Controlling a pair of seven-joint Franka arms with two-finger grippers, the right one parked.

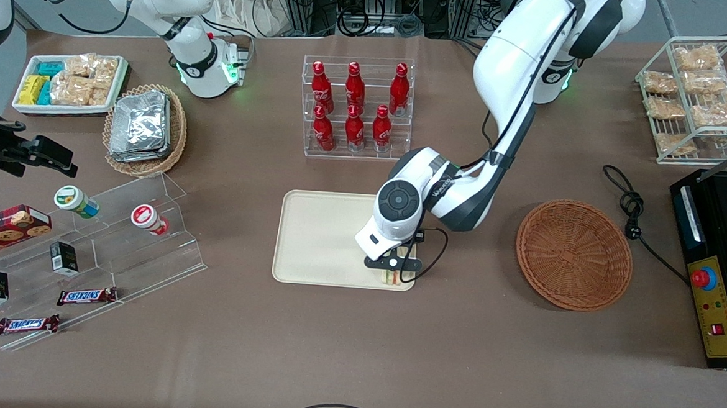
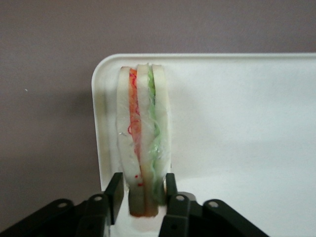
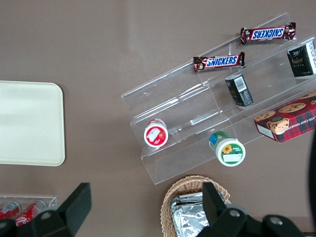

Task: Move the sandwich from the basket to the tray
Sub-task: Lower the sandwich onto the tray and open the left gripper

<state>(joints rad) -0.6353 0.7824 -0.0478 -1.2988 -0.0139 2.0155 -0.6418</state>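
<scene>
The sandwich (image 2: 143,128), pale bread with an orange-red and a green stripe, stands on edge at a corner of the cream tray (image 2: 237,123). My left gripper (image 2: 144,180) is shut on it, with a black fingertip (image 2: 117,190) against each bread face. In the front view the gripper (image 1: 393,269) hangs low over the tray (image 1: 318,239), at the corner nearest the camera on the working arm's side. Only a sliver of the sandwich (image 1: 392,277) shows under it. The reddish-brown basket (image 1: 574,254) lies empty on the table, toward the working arm's end.
A clear rack of red bottles (image 1: 356,107) stands farther from the camera than the tray. A black power cable (image 1: 634,212) and a black control box (image 1: 717,272) lie beside the basket. Acrylic steps with snacks (image 1: 87,258) and a tan basket of foil packets (image 1: 145,129) sit toward the parked arm's end.
</scene>
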